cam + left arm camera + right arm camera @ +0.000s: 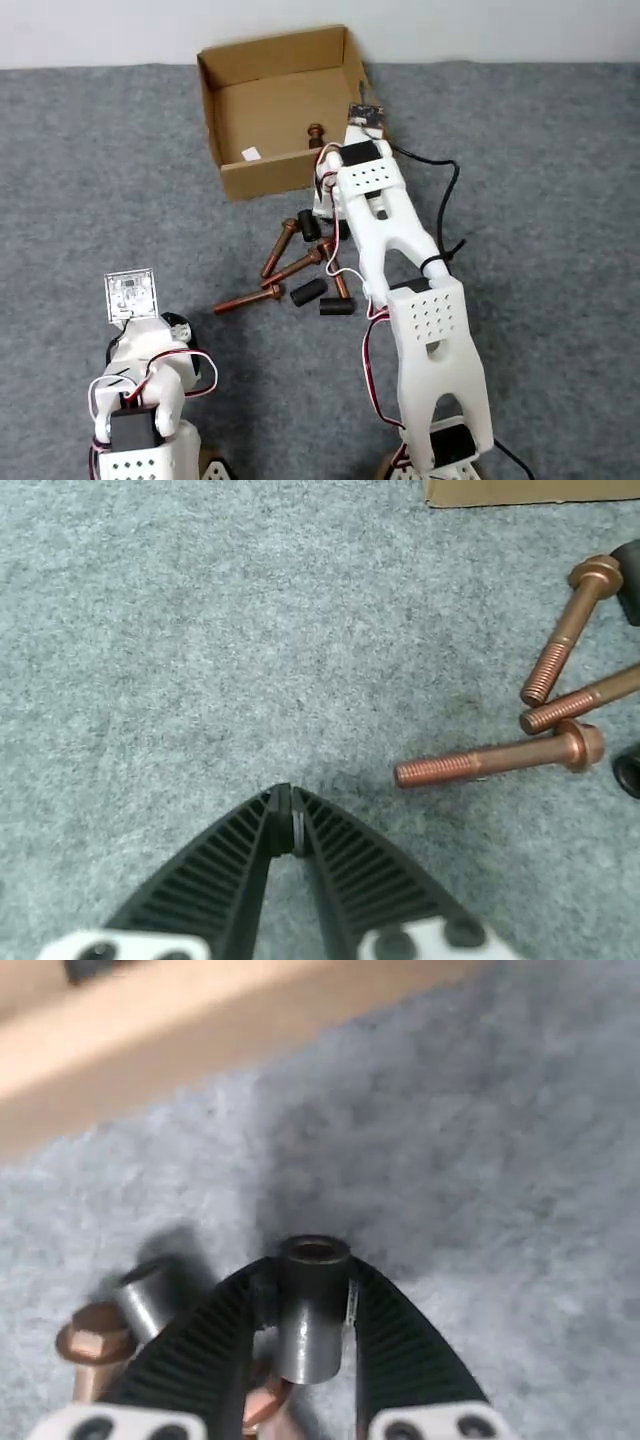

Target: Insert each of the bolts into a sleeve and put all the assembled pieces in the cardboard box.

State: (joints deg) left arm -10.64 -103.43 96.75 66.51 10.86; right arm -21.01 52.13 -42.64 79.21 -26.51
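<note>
Nearest to me the left gripper (285, 800) hangs low over the grey tabletop (180, 630) with its jaws pressed together on nothing. The closest bolt (495, 758) lies a little apart from its tip, with two more bolts just beyond. I think the danger here is simple: if this gripper goes for that bolt without opening wide enough, it will only push it, and a round shaft rolls easily into its neighbours. Farther on, the other bolts lie close together, some touching or crossing. A loose sleeve (309, 291) lies among them with a second one just beside it, so a grasp on one piece can disturb another. Beyond them the right gripper (308, 1280) pinches a black sleeve (308, 1325) by its side, with the open hole facing up toward the wrist camera, just before the front wall of the cardboard box (270, 175). The hold looks rather near the end of the gripper, so in my judgement the sleeve may twist or slip when a bolt is pressed in, and the bolt would then miss the hole. Farthest, the box stands open. Inside I see one copper-coloured bolt head (316, 133) near the wall on the right arm's side, and a small white label (250, 154). Whether that bolt wears a sleeve I cannot tell.
</note>
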